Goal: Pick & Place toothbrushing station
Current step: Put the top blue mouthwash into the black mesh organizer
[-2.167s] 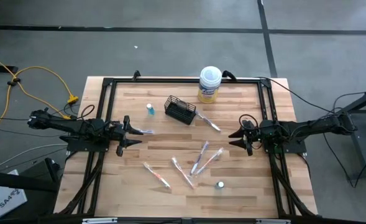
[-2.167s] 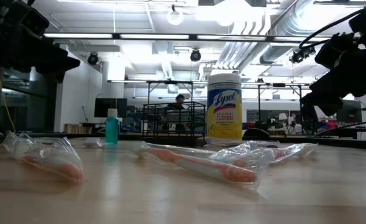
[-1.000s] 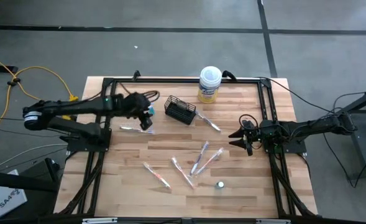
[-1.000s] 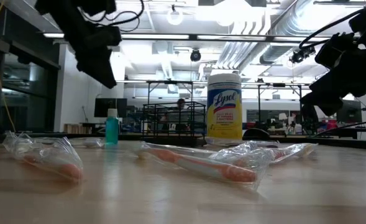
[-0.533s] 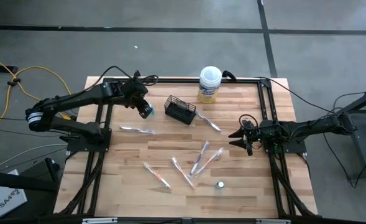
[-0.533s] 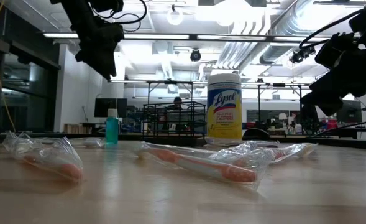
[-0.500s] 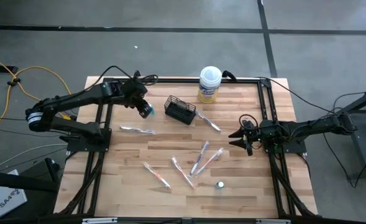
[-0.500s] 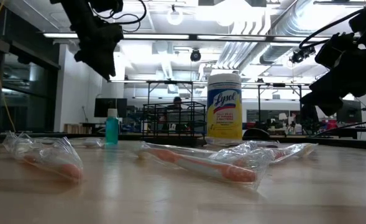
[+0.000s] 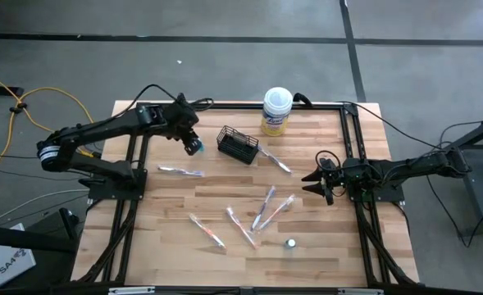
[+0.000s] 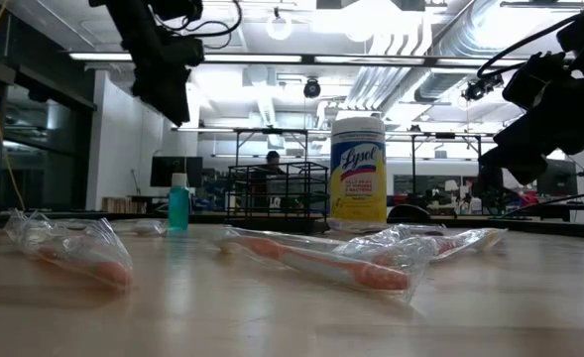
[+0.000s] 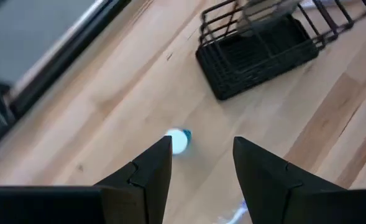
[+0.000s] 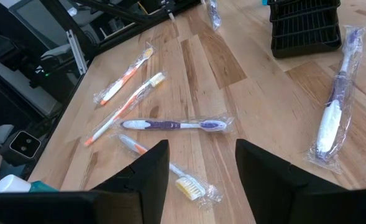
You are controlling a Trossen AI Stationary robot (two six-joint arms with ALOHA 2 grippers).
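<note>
Overhead, the left gripper (image 9: 193,144) is hanging with its fingers spread and pinching nothing, right above a small white-capped teal tube (image 11: 178,140) that is standing on the wooden table (image 9: 184,205); in the high view the gripper is covering most of that tube, so only the low view and the left wrist view are showing its cap clearly, in the latter between and just beyond the two dark fingers. Just beside it, the black wire-mesh basket (image 9: 239,145) is sitting near the table's far edge, with something pale blurring at its rim in the left wrist view, too smeared to identify. A wrapped toothbrush (image 9: 181,171) is lying near the left arm's side, and several more toothbrushes (image 9: 267,209) are lying scattered across the middle. The second tube (image 9: 291,243) is standing near the front edge. The right gripper (image 9: 315,185) is waiting at the right side, fingers apart and empty. The yellow-labelled canister (image 9: 276,111) is standing behind the basket.
</note>
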